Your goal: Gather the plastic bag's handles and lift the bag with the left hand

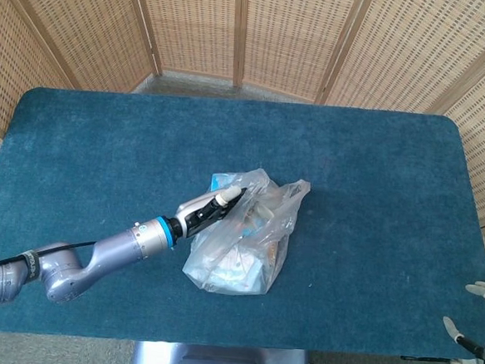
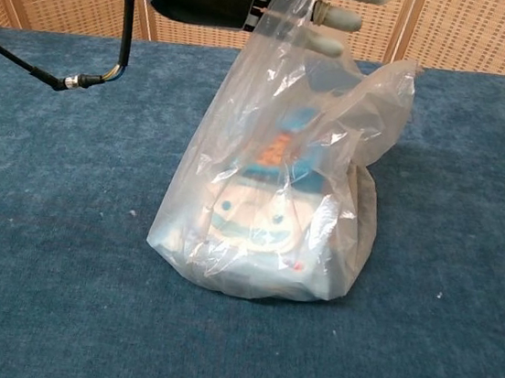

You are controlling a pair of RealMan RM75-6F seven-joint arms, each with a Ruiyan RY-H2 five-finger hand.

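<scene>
A clear plastic bag (image 1: 240, 247) (image 2: 257, 226) stands mid-table, holding a white box with a blue cartoon face (image 2: 258, 222) and a blue and orange packet (image 2: 280, 151). My left hand (image 1: 216, 207) (image 2: 307, 7) reaches in from the left at the bag's top, fingers (image 2: 340, 17) stretched out straight and slipped through the near handle, which drapes over them. That handle leans toward the other handle (image 1: 297, 192) (image 2: 388, 100), which stands free on the right. My right hand (image 1: 473, 313) hangs off the table's lower right corner, fingers spread, holding nothing.
The blue carpeted table (image 1: 376, 175) carries only the bag. Wicker screens (image 1: 236, 32) close off the far side. A thin cable (image 2: 72, 79) runs from my left forearm above the cloth at the left.
</scene>
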